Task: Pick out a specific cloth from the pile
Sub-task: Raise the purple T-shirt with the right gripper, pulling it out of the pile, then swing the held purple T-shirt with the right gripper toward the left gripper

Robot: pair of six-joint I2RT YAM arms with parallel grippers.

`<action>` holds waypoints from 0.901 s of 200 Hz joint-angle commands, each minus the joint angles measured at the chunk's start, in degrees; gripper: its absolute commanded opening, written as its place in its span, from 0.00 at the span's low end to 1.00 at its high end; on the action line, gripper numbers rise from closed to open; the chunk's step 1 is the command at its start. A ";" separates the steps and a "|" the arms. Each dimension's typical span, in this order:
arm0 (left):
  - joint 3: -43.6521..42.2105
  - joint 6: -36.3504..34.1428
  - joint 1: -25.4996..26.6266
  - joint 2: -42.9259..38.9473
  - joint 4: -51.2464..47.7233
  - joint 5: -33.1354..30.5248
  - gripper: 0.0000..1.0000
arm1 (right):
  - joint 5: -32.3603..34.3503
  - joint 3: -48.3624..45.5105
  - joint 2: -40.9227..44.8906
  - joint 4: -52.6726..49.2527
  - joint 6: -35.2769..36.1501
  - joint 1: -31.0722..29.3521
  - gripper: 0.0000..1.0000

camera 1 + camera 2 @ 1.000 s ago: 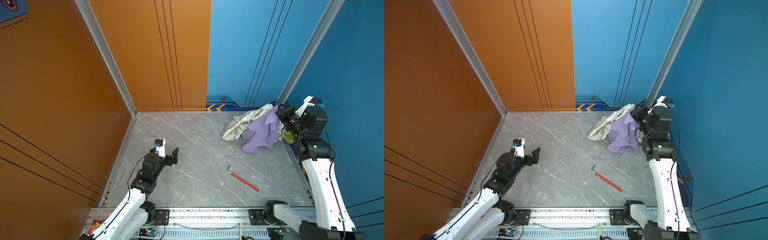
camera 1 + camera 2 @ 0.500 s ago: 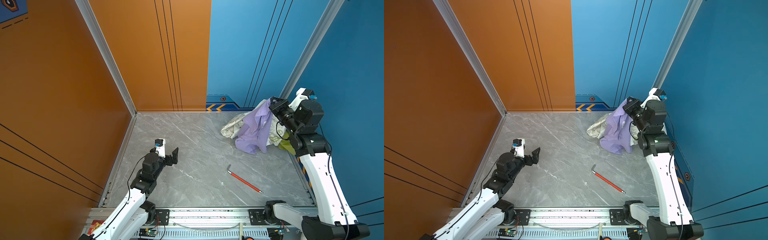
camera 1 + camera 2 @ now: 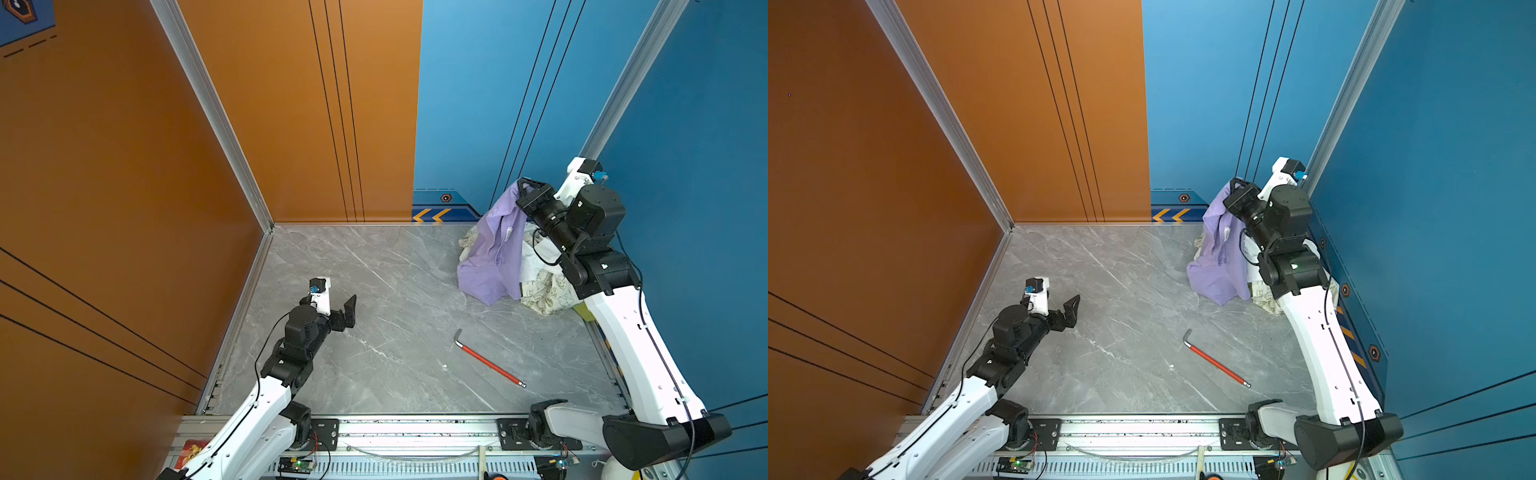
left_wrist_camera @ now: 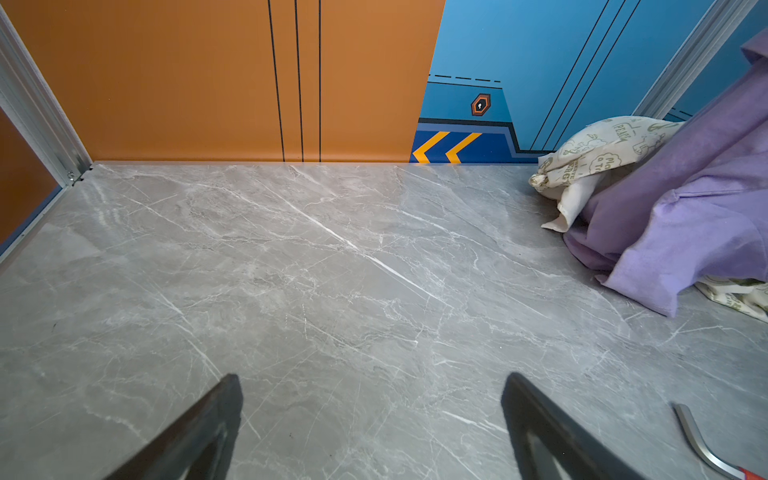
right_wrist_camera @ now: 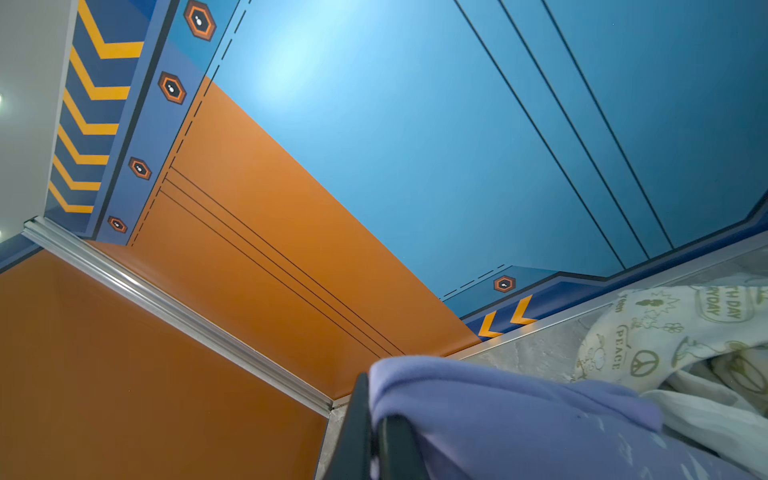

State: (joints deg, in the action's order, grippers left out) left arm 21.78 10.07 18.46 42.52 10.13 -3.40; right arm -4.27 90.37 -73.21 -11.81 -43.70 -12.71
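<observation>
Lilac T-shirt [image 3: 494,253], soft, light and limp, hangs from the right end effector [image 3: 523,188] clamped on a bunched upper fold, likely a sound hold, hem trailing on the bench [image 3: 374,291] against the doodle-print pile [image 3: 550,293]; left end effector [image 3: 343,311] gapes idle.

The pile [image 3: 544,293] lies half hidden — behind the cloth [image 3: 490,266].

One lilac cloth [image 3: 490,249], one pile [image 3: 548,291], one red-handled hex key [image 3: 489,362], two robot arms [image 3: 257,411] [image 3: 636,332]
</observation>
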 commanded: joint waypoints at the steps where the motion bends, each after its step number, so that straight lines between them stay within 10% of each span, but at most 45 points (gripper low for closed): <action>1: -0.65 -1.01 0.53 -0.42 1.21 -1.25 0.98 | 0.62 3.54 -0.80 6.50 2.93 -2.66 0.02; 180: -0.92 -1.98 0.56 -2.03 1.23 -2.79 0.98 | -0.39 17.90 -17.73 13.92 13.29 -23.57 0.04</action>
State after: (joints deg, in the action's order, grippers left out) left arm 21.78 9.39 18.46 41.85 10.13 -4.10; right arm -4.32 103.88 -89.25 -3.84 -31.51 -34.11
